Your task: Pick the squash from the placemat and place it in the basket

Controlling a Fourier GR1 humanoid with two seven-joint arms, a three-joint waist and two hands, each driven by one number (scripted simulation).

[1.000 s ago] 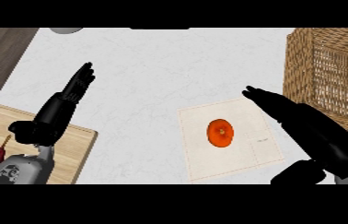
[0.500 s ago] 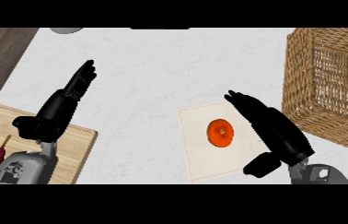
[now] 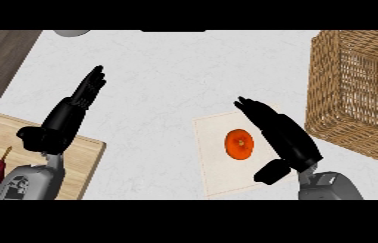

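Squash [image 3: 238,143] sits on the mat [image 3: 215,173], just left of my right hand [image 3: 286,137], whose fingers are straight and pressed together, untouching. Basket [image 3: 341,87] stands right of them. My left hand [image 3: 68,118] rests open, fingers straight.

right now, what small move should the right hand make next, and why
Probably ease the right hand slightly to its left, over the squash, before curling. Its fingers are straight and hold nothing, and it lies just right of the squash, which sits unheld on the placemat. The basket stands further right.
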